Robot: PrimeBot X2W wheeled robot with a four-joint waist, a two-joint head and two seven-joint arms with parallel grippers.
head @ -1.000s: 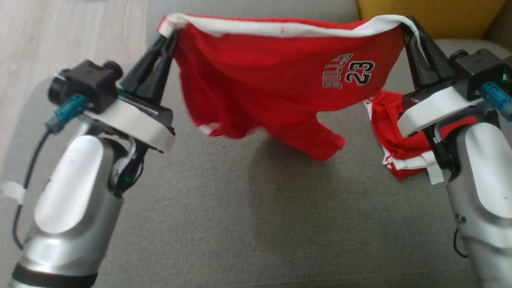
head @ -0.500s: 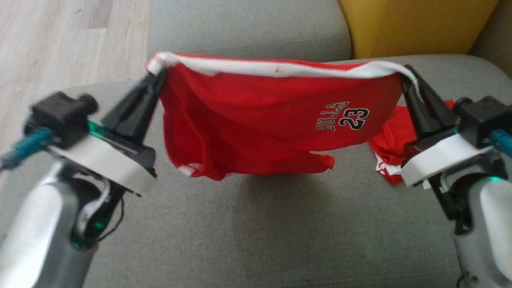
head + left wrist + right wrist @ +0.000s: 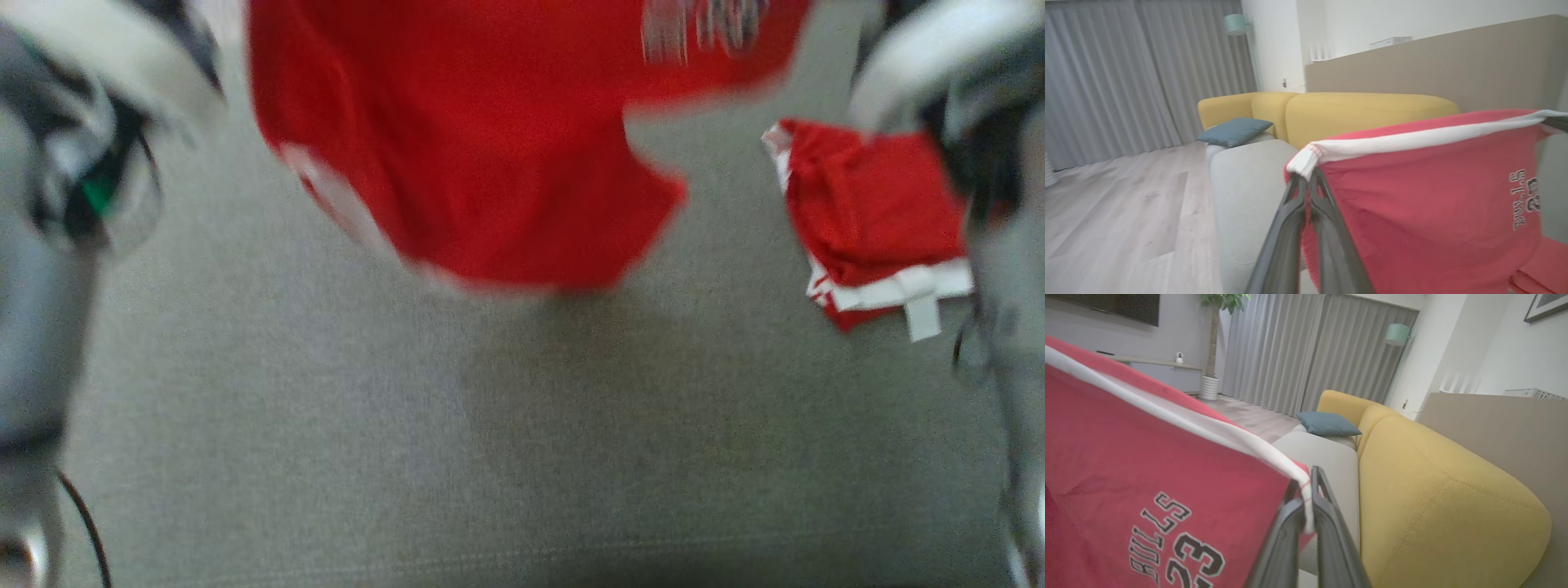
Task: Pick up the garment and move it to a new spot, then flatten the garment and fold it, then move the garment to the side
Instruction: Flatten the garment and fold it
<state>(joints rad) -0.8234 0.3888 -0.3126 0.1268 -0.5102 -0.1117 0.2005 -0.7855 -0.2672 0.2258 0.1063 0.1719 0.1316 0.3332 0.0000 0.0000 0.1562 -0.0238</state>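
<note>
One grey seat (image 3: 326,408) below garment (image 3: 490,147); yellow sofa (image 3: 1363,110), curtains (image 3: 1126,81) in bkgd.

Carries rounded silver-grey shells on the left forearm (image 3: 33,327) and right forearm (image 3: 1012,327). Caps each wrist with a white plate (image 3: 106,49), blurred in head view. Shows a green lamp (image 3: 100,192) inside the dark left wrist joint. Trails a thin black cable (image 3: 88,523) beside the left forearm. Ends each arm in two long, dark, tapering fingers (image 3: 1286,228): left gripper (image 3: 1307,176), right gripper (image 3: 1305,479).
</note>
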